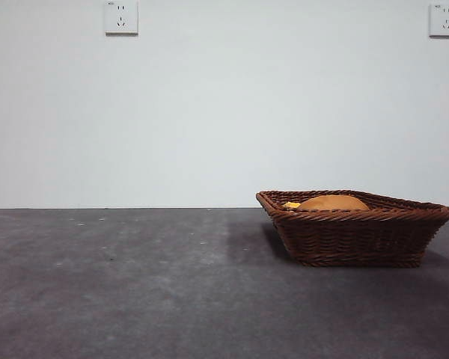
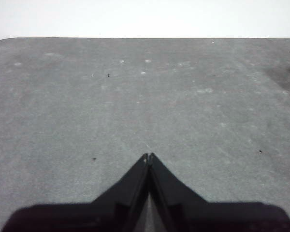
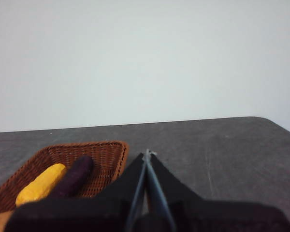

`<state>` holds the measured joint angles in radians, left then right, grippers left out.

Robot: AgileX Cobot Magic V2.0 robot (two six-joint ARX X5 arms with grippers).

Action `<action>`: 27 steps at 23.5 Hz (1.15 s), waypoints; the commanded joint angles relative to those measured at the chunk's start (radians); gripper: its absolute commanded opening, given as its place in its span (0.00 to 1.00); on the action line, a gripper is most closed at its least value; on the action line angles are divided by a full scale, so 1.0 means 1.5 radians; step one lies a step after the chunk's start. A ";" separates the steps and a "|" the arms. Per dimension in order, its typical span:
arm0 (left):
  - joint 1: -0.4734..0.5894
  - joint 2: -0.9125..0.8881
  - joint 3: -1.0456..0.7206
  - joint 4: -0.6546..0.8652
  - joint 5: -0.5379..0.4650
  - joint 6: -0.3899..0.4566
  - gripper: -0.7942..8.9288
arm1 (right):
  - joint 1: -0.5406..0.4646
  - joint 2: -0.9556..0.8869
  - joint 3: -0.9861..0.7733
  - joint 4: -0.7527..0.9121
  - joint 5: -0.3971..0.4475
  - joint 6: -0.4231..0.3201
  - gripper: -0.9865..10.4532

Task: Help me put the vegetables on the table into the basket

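While both arms wait out of the front view:
Basket (image 1: 352, 238): right on bench (image 1: 135, 284), holding potato (image 1: 333, 203), eggplant (image 3: 73, 177), yellow vegetable (image 3: 40, 184).
Left gripper (image 2: 149, 156): clenched, empty, above bare bench.
Right gripper (image 3: 147, 154): clenched, empty, beside basket.

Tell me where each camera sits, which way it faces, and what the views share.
Front: low at table height, facing the wall; basket holding potato; no arm shows.
Left wrist: on the left arm, over bare table; left tool shut.
Right wrist: beside the basket; eggplant, yellow vegetable inside; right tool shut.
Shared: front and right wrist show the basket.
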<state>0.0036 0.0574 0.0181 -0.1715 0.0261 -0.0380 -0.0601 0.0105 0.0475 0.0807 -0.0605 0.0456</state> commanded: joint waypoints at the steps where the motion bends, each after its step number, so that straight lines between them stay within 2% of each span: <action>1: 0.002 0.003 -0.007 0.004 0.001 0.003 0.08 | 0.001 -0.002 -0.022 -0.006 0.010 0.009 0.09; 6: 0.002 0.003 -0.007 0.004 0.001 0.003 0.08 | 0.001 -0.002 -0.022 -0.082 0.072 -0.036 0.09; 10: 0.002 0.004 -0.007 0.004 0.001 0.003 0.08 | 0.001 -0.002 -0.022 -0.146 0.115 -0.035 0.09; 18: 0.002 0.005 -0.007 0.004 0.001 0.003 0.08 | 0.003 -0.002 -0.022 -0.175 0.091 -0.028 0.09; 27: 0.002 0.006 -0.007 0.004 0.001 0.003 0.08 | 0.006 -0.002 -0.022 -0.174 0.093 -0.032 0.09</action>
<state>0.0036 0.0643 0.0181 -0.1715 0.0261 -0.0380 -0.0517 0.0101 0.0238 -0.1867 0.0788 -0.0002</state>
